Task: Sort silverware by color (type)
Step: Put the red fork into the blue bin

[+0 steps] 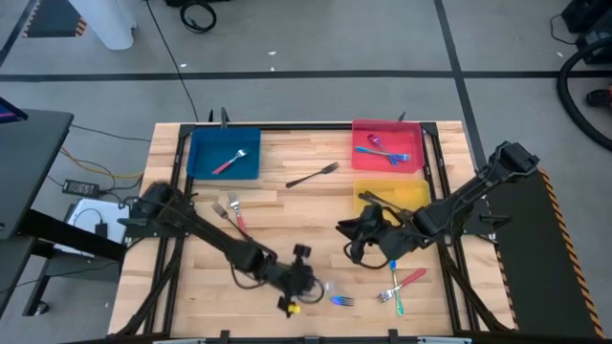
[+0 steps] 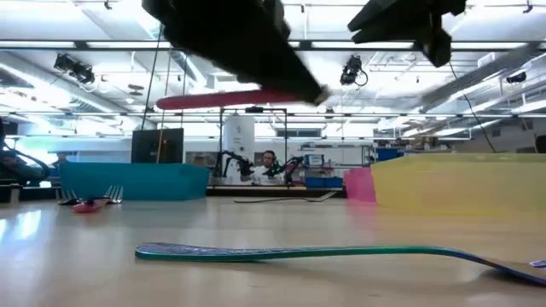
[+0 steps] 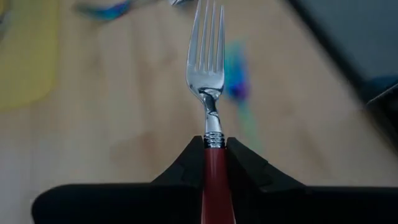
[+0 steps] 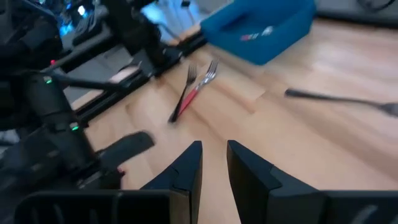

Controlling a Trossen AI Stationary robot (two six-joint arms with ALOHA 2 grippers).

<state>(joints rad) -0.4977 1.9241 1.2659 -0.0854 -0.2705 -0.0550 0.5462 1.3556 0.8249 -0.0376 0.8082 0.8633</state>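
Observation:
My left gripper [image 1: 308, 280] hovers near the table's near edge, shut on a red-handled fork [image 3: 210, 59] whose silver tines stick out ahead of the fingers. My right gripper [image 1: 356, 232] stands mid-table beside the yellow tray [image 1: 409, 191]; it is open by a narrow gap [image 4: 214, 163] and holds nothing. A blue fork [image 1: 341, 300] lies flat on the table just right of the left gripper. A red fork and a teal fork [image 1: 402, 287] lie crossed further right. Two red forks [image 1: 232, 212] and two dark forks [image 1: 313, 175] rest on the wood. My left gripper pinches the red fork between its two fingers at the top of the red handle [image 3: 213, 163], just behind the silver collar. The fork runs along the fingers, tines forward. In the low view the handle [image 2: 222, 99] is level and lifted clear of the table.
The blue tray [image 1: 251, 153] holds a red fork, the red tray [image 1: 361, 130] holds blue forks and a purple one, and the yellow tray holds two dark utensils. Bare wood lies between the two arms.

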